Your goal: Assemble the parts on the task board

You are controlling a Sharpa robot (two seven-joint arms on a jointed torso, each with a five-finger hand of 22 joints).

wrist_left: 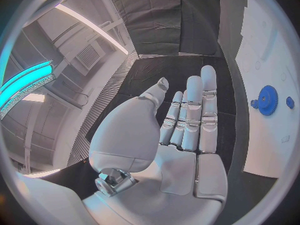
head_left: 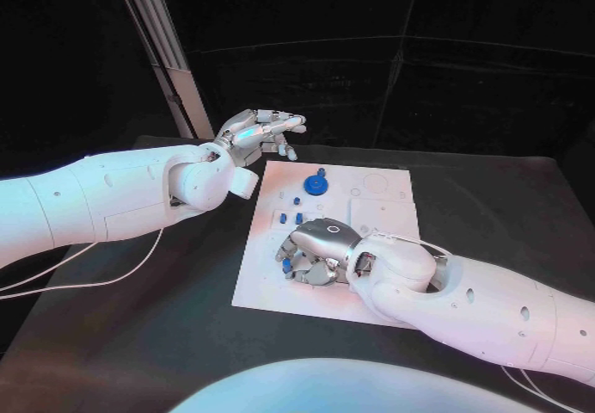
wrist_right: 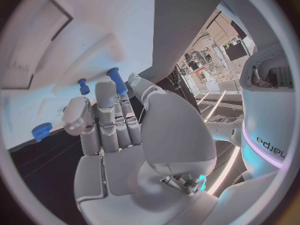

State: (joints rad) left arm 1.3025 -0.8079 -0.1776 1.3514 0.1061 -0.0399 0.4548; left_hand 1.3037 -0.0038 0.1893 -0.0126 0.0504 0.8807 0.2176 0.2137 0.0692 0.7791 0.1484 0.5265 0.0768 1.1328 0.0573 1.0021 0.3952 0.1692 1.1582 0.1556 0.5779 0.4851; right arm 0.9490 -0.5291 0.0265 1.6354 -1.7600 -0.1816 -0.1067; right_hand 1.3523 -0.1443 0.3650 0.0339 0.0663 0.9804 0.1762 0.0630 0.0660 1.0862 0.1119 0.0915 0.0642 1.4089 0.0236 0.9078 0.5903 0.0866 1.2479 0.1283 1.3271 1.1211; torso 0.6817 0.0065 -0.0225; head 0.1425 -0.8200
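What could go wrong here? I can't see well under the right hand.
1. The right hand does not yet hold the blue peg near its fingertips; it might slip or tilt.
2. That hand covers the small blue parts on the board, so it could knock them.
3. The left hand hovers open off the board's far corner, so nothing steadies the board if it is pushed.
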